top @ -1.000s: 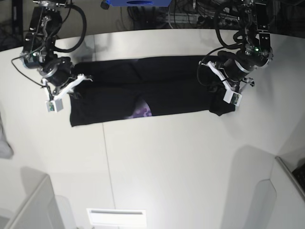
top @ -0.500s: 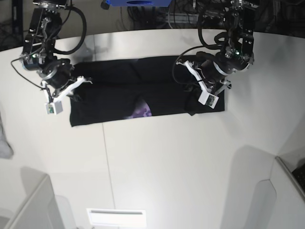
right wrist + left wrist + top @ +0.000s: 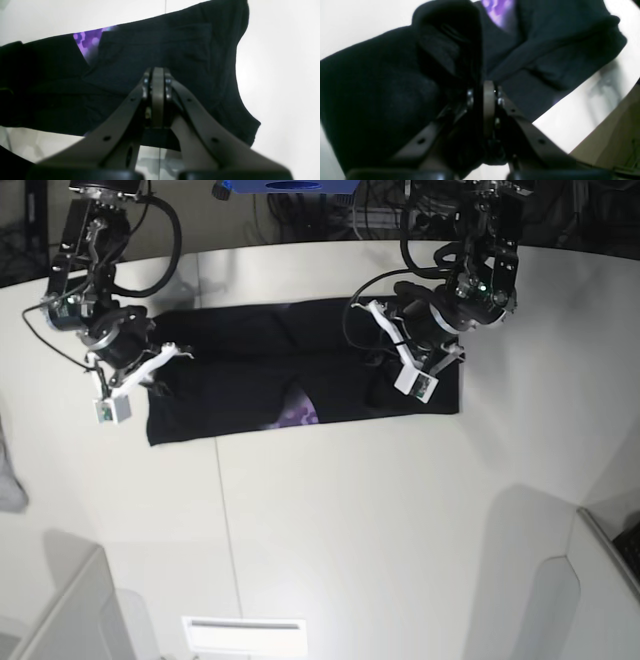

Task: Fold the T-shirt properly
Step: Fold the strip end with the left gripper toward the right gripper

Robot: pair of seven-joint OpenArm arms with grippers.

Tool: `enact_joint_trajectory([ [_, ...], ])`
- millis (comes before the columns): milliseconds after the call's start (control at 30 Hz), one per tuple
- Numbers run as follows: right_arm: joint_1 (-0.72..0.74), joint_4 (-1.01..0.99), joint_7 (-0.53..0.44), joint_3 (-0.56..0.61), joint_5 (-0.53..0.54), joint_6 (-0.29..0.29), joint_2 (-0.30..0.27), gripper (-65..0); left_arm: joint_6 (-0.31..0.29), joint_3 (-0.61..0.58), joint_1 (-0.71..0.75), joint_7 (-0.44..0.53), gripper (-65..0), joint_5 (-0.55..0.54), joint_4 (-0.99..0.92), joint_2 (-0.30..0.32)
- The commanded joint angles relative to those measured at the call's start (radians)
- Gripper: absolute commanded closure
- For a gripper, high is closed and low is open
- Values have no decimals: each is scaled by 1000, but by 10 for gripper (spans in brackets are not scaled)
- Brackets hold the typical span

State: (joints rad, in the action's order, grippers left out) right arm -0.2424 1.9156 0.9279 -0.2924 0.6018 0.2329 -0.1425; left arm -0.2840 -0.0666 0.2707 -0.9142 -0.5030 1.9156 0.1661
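The black T-shirt [image 3: 250,350] lies in a long band across the far half of the white table [image 3: 330,520], with a patch of purple print [image 3: 297,417] at its near edge. My left gripper [image 3: 390,385] is shut on the T-shirt's right end; the left wrist view shows bunched black cloth [image 3: 440,50] in the gripper [image 3: 482,90]. My right gripper [image 3: 160,380] rests at the shirt's left end. In the right wrist view it [image 3: 158,72] is shut over the black cloth [image 3: 175,50]. I cannot see cloth between its tips.
A small grey cloth [image 3: 8,480] lies at the table's left edge. Grey bins stand at the near left [image 3: 70,610] and near right [image 3: 590,580]. A white slotted plate [image 3: 245,635] sits at the front edge. Cables and a blue object [image 3: 285,188] lie behind the table.
My left gripper has moved left with the T-shirt's right end, so the shirt's right edge has shifted left and the band is shorter. The right arm has barely moved.
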Motion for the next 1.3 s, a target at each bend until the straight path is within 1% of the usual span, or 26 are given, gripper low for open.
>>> enact_joint_trajectory([
  [0, 10, 14, -19, -1, 13, 6, -9, 0, -2, 6, -9, -12, 0, -15, 17, -6],
  [133, 10, 14, -19, -1, 13, 6, -9, 0, -2, 3, -52, -73, 0, -10, 17, -49],
  [367, 7, 14, -19, -3, 14, 6, -9, 0, -2, 0, -78, -78, 0, -7, 11, -75],
  [667, 10, 14, -19, -1, 16, 6, -9, 0, -2, -2, -83, -78, 0, -13, 9, -78],
  [867, 10, 14, -19, -1, 17, 6, -9, 0, -2, -2, -84, -78, 0, -15, -38, -79],
  [1067, 8, 14, -19, -1, 17, 6, -9, 0, -2, -2, -92, -78, 0, -16, -46, -79],
  [1267, 7, 14, -19, -1, 17, 6, -9, 0, -2, -34, -98, -78, 0, -15, -46, -79],
])
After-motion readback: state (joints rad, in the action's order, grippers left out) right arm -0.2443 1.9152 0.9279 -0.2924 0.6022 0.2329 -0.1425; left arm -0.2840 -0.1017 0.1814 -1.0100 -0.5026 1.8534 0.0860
